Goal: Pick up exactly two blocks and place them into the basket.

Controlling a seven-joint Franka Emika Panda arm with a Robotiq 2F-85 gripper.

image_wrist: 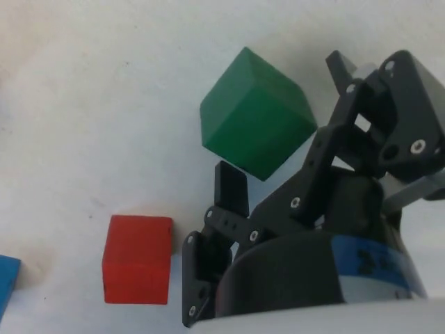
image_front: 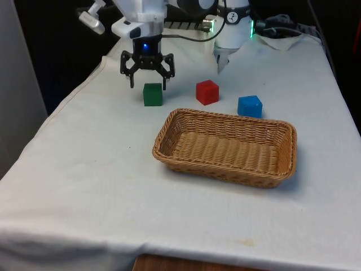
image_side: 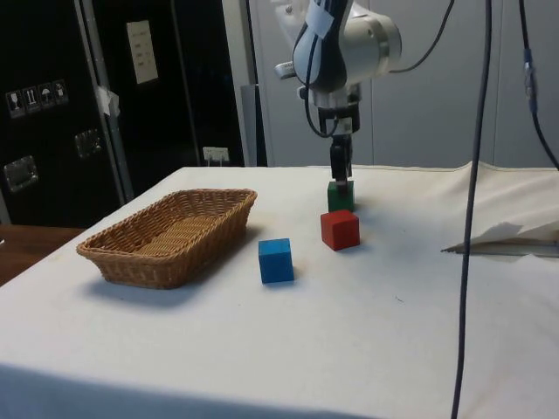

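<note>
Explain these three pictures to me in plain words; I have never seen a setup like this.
This is a white robot arm with a black two-finger gripper working at a table under a white cloth. One picture looks across the table, one looks from its side, and one comes from a camera on the wrist. On the cloth stand a green block, a red block and a blue block, all outside the wicker basket, which has nothing in it. The gripper holds nothing: it hangs open just above the green block, fingers spread.
</note>
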